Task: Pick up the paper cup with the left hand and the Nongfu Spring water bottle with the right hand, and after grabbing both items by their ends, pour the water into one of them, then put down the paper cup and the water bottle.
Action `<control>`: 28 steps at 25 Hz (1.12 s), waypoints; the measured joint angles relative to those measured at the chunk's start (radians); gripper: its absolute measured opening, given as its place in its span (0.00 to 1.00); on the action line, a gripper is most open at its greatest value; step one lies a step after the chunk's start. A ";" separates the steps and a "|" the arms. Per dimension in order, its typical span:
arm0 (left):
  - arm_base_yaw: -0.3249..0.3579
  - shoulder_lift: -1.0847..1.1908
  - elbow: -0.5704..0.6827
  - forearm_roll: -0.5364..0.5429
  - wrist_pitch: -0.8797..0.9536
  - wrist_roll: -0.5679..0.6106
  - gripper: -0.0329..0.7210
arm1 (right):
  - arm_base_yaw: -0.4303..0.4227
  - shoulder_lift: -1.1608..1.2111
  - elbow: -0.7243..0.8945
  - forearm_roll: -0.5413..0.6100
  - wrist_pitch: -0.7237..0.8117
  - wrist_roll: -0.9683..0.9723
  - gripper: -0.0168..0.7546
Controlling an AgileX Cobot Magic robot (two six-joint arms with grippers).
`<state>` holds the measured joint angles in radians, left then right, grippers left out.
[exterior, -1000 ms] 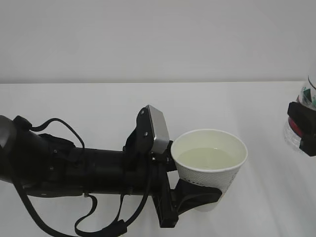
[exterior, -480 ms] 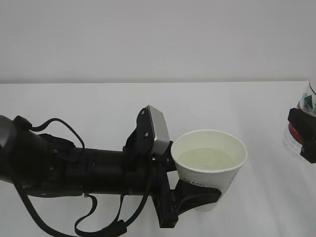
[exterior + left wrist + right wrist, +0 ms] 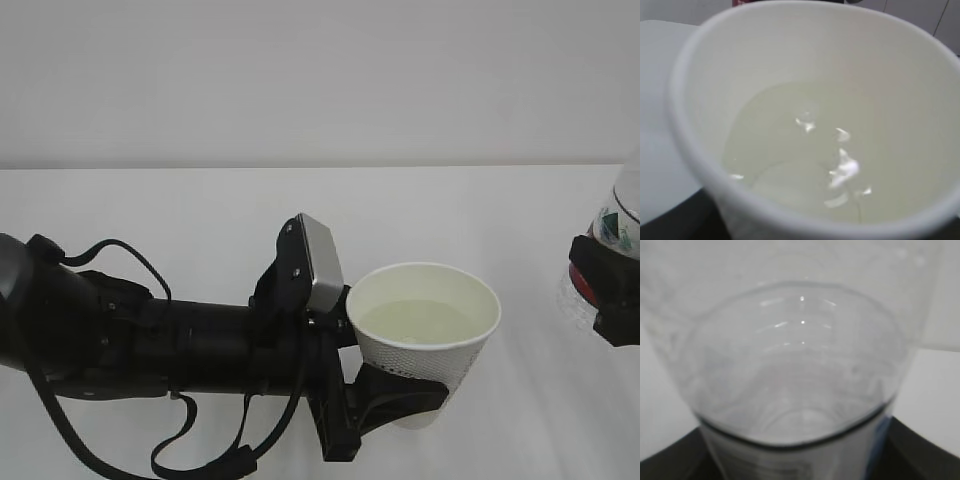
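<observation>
Gripping the paper cup low, left claw holds it upright.

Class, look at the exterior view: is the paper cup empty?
No. The paper cup holds water, whose pale surface shows below the rim.

White paper cup upright, part-filled with faintly yellowish water, clear red-labelled bottle at right edge

The surface is viewed from the front, slanting down. The cup and bottle are each seen very close from a wrist; both appear in the exterior view.
</observation>
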<state>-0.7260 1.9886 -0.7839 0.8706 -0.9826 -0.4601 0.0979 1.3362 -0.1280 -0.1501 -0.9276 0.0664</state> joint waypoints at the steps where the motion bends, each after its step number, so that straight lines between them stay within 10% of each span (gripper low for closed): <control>1: 0.000 0.000 0.000 0.000 0.000 0.000 0.70 | 0.000 0.022 0.000 0.002 -0.031 0.005 0.65; 28: 0.000 0.000 0.000 0.000 0.000 0.000 0.70 | 0.000 0.240 0.000 0.085 -0.182 0.026 0.65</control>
<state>-0.7260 1.9886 -0.7839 0.8706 -0.9826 -0.4601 0.0979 1.5761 -0.1280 -0.0647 -1.1091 0.0926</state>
